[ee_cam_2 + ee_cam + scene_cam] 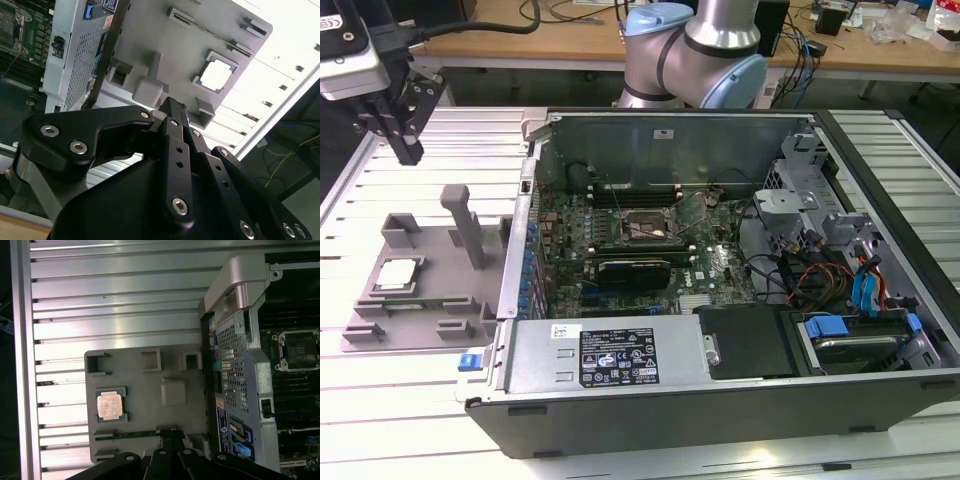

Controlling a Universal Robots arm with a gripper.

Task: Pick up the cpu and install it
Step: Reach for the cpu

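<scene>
Gripper (410,152): my fingers are together and empty, hanging over the grey tray (445,275). The cpu (398,275) lies in its tray pocket, untouched.

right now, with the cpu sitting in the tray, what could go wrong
The end effector hangs high by the grey tray; its upright post stands near the cpu and might get clipped descending.
A pocket rim hugs the cpu, so an off-centre grasp may tilt it.
The case wall stands between tray and socket; a low carry could hit it.
</scene>
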